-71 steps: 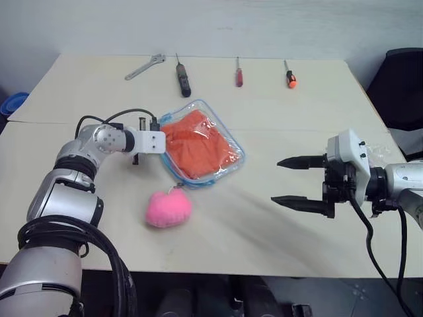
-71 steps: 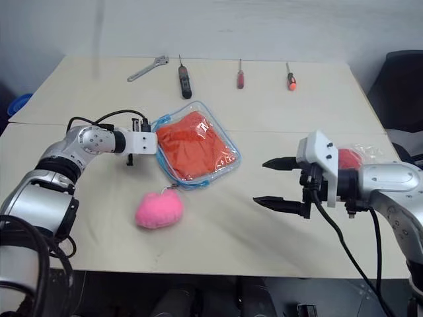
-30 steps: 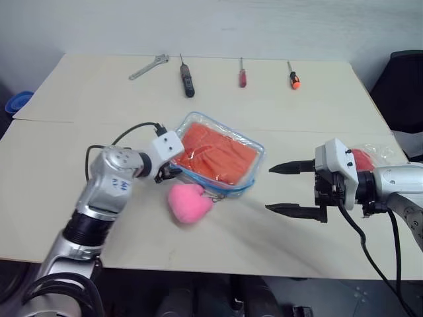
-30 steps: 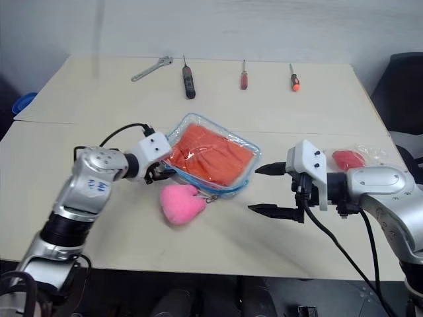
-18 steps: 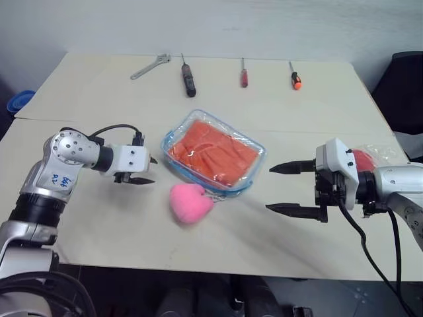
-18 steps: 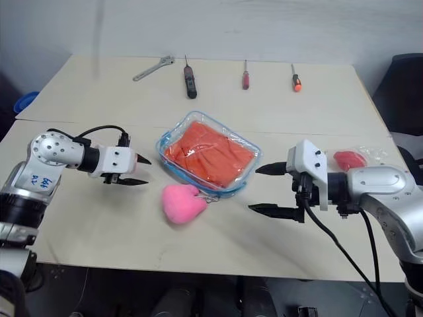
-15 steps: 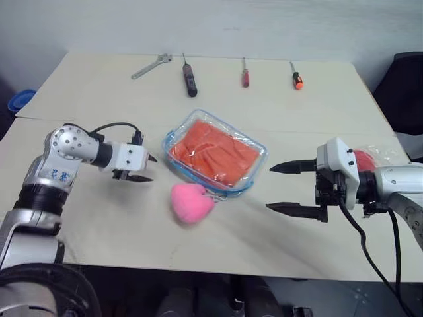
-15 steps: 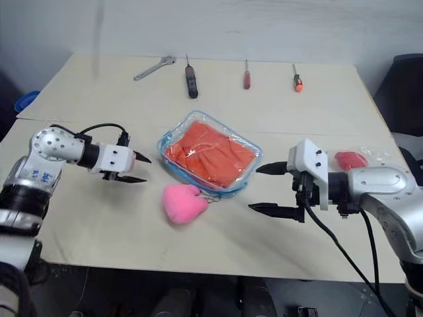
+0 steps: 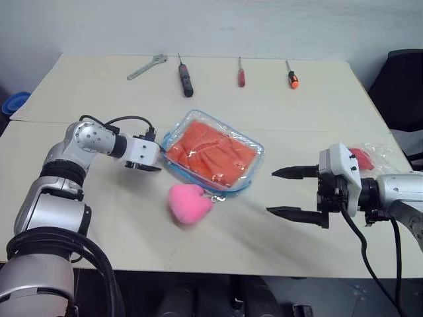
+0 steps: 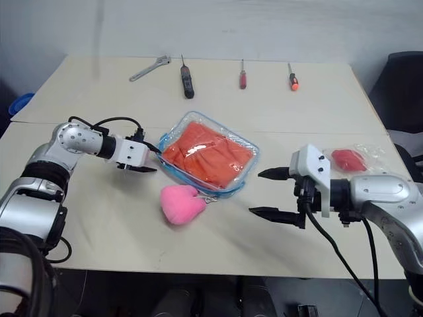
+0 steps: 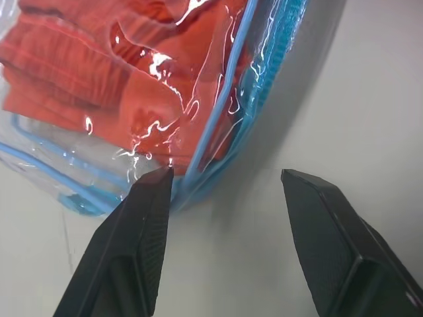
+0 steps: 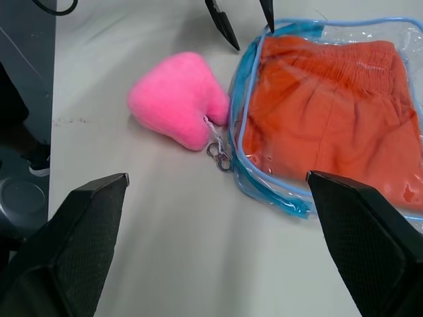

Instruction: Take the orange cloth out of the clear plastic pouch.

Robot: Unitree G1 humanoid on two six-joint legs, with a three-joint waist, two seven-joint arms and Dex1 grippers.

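The left gripper (image 9: 151, 164), fingers apart, reaches the pouch (image 9: 254, 146) from its 9 o'clock edge; next it should pinch this edge. The cloth (image 9: 215, 153) is inside. The right gripper (image 9: 285, 193) waits wide open.

A blue object (image 9: 13, 104) is cut off at the edge.

Orange cloth (image 9: 213, 154), blue-trimmed clear pouch (image 9: 255, 166)

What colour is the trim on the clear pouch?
Light blue; the clear plastic pouch shows its trim best in the left wrist view.
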